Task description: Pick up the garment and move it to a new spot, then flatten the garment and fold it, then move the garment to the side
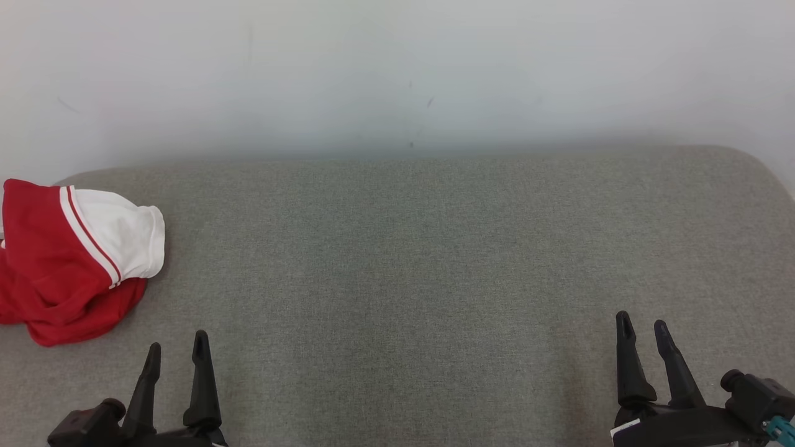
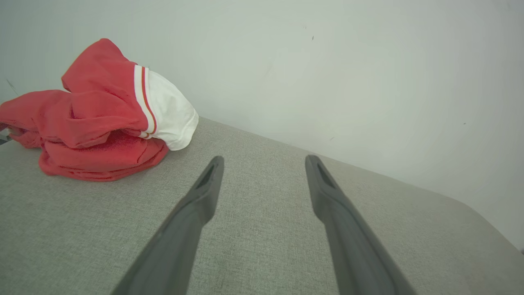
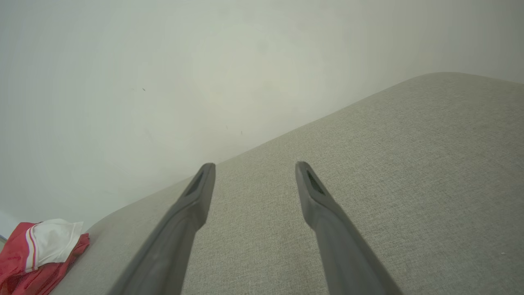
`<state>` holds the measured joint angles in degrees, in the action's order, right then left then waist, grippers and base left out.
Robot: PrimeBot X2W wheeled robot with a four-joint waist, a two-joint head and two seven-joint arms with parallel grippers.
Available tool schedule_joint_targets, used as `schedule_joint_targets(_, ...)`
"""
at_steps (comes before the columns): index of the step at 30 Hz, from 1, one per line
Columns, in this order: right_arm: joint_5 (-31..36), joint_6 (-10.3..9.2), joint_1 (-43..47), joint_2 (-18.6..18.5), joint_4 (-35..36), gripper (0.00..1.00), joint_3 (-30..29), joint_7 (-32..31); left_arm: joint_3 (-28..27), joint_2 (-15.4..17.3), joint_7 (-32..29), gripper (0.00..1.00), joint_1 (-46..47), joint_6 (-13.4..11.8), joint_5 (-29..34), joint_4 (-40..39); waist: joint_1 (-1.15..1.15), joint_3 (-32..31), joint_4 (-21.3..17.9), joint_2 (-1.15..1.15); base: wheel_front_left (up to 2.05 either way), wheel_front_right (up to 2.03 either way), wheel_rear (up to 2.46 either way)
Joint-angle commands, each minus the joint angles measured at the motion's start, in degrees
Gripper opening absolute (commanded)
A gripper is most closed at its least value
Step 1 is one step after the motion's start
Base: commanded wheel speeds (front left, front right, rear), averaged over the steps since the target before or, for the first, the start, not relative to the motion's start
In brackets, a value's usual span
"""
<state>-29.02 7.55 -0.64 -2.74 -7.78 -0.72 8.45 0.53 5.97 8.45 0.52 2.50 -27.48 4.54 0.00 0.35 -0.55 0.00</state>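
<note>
Red and white, the garment [image 1: 68, 261] sits bunched at the far left of the grey table [image 1: 410, 261] — the left gripper [image 1: 177, 351], jaws apart like the right gripper's [image 1: 643, 329], should grab a thick top fold — not one thin edge.
</note>
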Motion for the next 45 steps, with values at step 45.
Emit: schedule_joint_targets(45,19.91,-0.11,2.59,-0.20,3.63,1.00,0.27,1.71,1.48,3.69,3.07,1.00,-2.95,-1.00,17.63,-1.83,0.00,-0.87,-0.27,0.00,0.00,0.00,0.00)
